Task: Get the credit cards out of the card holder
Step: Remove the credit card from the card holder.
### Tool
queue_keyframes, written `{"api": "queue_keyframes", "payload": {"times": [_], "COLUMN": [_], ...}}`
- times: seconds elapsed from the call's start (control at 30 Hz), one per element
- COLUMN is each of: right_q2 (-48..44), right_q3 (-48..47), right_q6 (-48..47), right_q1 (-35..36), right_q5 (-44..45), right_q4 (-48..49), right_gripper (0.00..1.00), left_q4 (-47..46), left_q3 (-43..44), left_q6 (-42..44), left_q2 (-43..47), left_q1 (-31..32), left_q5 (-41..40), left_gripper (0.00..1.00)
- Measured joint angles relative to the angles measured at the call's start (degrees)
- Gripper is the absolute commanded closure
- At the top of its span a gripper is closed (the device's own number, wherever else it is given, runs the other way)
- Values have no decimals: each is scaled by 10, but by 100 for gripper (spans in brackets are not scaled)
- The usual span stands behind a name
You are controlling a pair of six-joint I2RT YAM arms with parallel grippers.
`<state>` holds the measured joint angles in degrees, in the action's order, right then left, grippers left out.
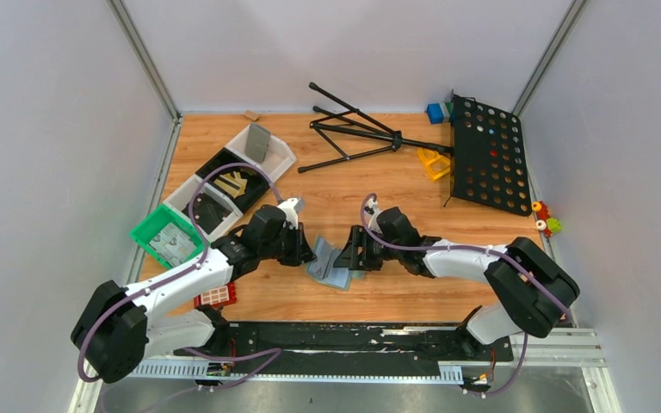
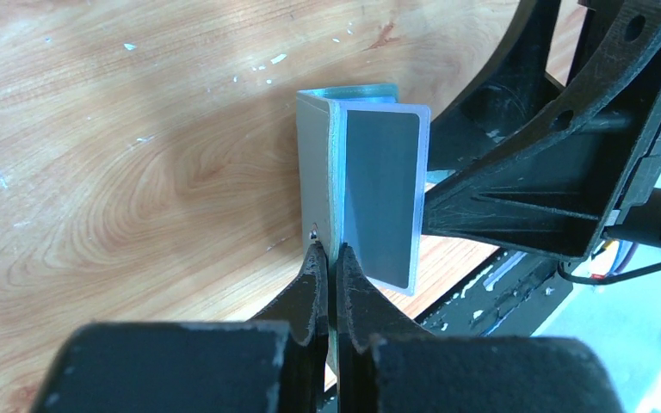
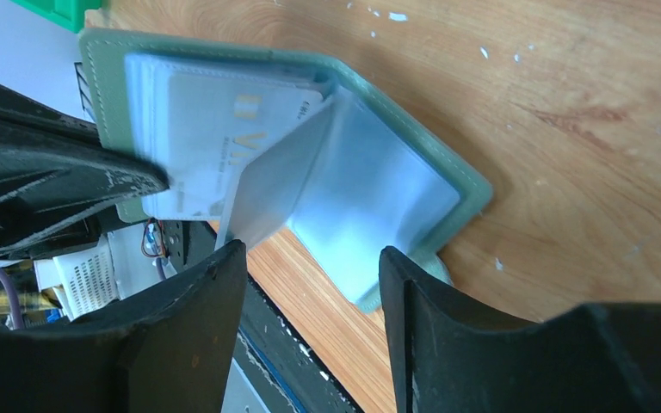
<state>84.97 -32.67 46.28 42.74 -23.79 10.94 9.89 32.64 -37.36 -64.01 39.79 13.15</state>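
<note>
The left gripper (image 2: 331, 258) is seen pinched shut on the edge of one cover of the card holder (image 2: 314, 163), which is held standing open on the wooden table (image 1: 396, 189) like a half-opened book, near the front edge and between the two arms. The right gripper (image 3: 310, 284) is shown facing it from the other side with its jaws well apart. A loose leaf of the pale translucent pocket sleeves (image 3: 353, 189) is seen between the two fingers, and whether either finger touches it cannot be told. Inside the raised cover a whitish credit card (image 3: 215, 129) with gold lettering is seen tucked in a sleeve, partly covered by the left gripper's dark finger. From above, the two grippers are seen meeting over the card holder at the middle of the table. A green tray (image 1: 165, 237) is placed to the left, and a red block (image 1: 217, 295) lies beside the left arm
</note>
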Motion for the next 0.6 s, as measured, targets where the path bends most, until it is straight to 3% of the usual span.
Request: {"api": "queue_keyframes", "payload": {"times": [0.23,0.43,0.6], "right_q2": [-28,-90,-136], "right_q3": [6,7,7], "right_q6": [-4,-23,-48], "right_q1": [0,0,0], "right_q5": [30,105,137], "right_q4": [-43,-114,-146], "right_gripper": [47,41,47], "left_q4": [23,14,4], "left_q3": [0,-4,-15], "left_q6": [2,0,-2], "left_q2": [6,5,-1], "left_q1": [0,0,0], "left_q5": [-22,-28,-29], "left_gripper": [100,100,100]}}
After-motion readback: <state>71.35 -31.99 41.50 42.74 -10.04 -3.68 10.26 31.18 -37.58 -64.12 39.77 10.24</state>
